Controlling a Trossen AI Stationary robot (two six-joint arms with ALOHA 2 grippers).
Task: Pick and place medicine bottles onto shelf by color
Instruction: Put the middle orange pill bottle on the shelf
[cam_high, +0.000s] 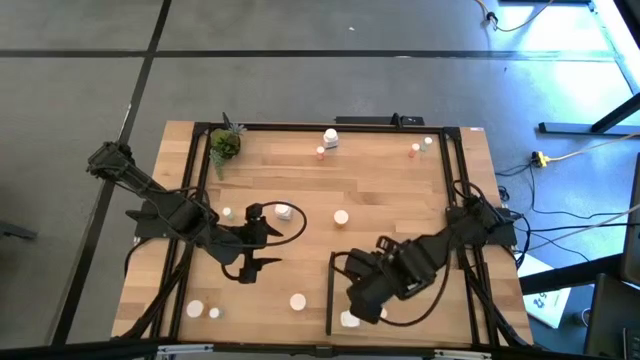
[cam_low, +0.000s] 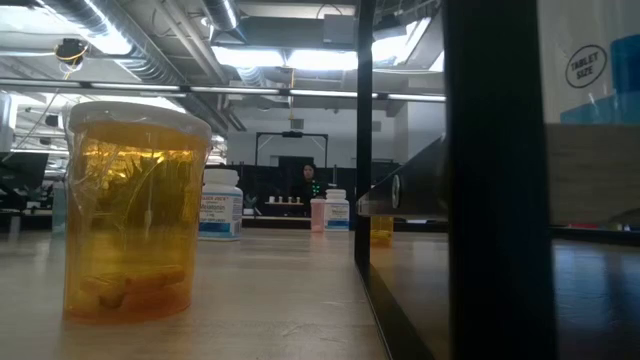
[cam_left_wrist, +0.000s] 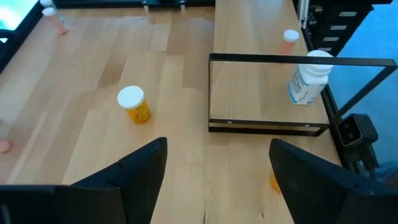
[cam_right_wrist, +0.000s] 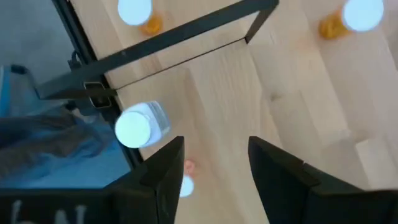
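My left gripper (cam_high: 265, 245) is open and empty over the table's left middle; it also shows in its wrist view (cam_left_wrist: 217, 149). An amber bottle with a white cap (cam_left_wrist: 132, 102) stands on the tabletop ahead of it. My right gripper (cam_high: 352, 300) is open over the shelf (cam_high: 400, 325), a light-wood panel with a black upright strip (cam_high: 330, 295). A white bottle (cam_right_wrist: 140, 124) stands on the shelf just beside one right finger; I see no touch. More bottles stand spread over the table, some at the far edge (cam_high: 330, 138).
A small potted plant (cam_high: 225, 145) stands at the far left corner. Small bottles stand mid-table (cam_high: 341, 217) and near the front left (cam_high: 195, 309). An amber bottle (cam_low: 135, 210) stands close to the low camera. Black frame rails (cam_high: 300, 127) border the tabletop.
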